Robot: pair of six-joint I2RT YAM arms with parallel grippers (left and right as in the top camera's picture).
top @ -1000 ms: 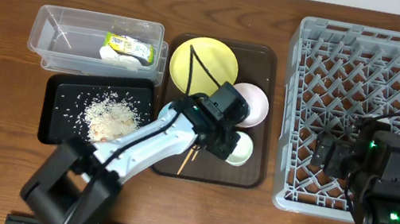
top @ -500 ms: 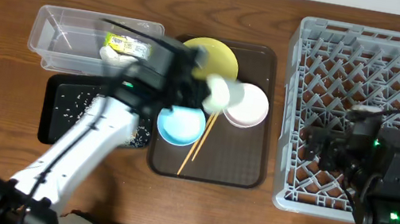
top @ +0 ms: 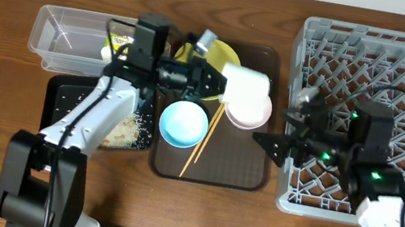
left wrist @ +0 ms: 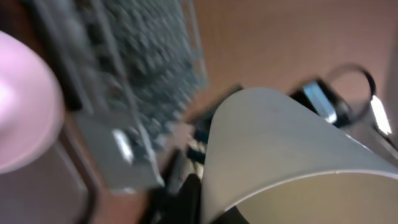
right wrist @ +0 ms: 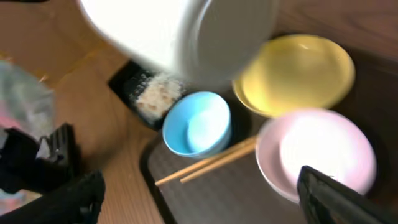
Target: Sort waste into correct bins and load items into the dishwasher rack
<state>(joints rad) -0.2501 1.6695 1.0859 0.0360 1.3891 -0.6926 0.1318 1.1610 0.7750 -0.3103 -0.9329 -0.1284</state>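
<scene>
My left gripper [top: 214,83] is shut on the small pale-green cup [top: 244,85] and holds it tipped on its side above the brown tray, over the pale-pink bowl [top: 251,115]. The cup fills the lower right of the left wrist view [left wrist: 280,149]. The light-blue bowl [top: 183,123], the wooden chopsticks [top: 206,134] and the yellow plate [top: 222,53] lie on the tray. My right gripper [top: 285,132] is open and empty between the tray and the grey rack [top: 403,80]. In the right wrist view its fingers [right wrist: 199,205] spread below the cup [right wrist: 186,31], the blue bowl [right wrist: 198,124] and the pale-pink bowl [right wrist: 317,149].
The clear tub [top: 68,35] at the back left holds the yellow-green wrapper [top: 122,40] and a white scrap [top: 106,53]. The black tray [top: 66,100] in front of it holds rice scraps [top: 123,127]. The brown serving tray [top: 246,169] sits between them and the rack.
My left gripper has lifted the cup off the tray's front right and swung it up and toward the back. My right arm has moved left out of the rack toward the tray.
</scene>
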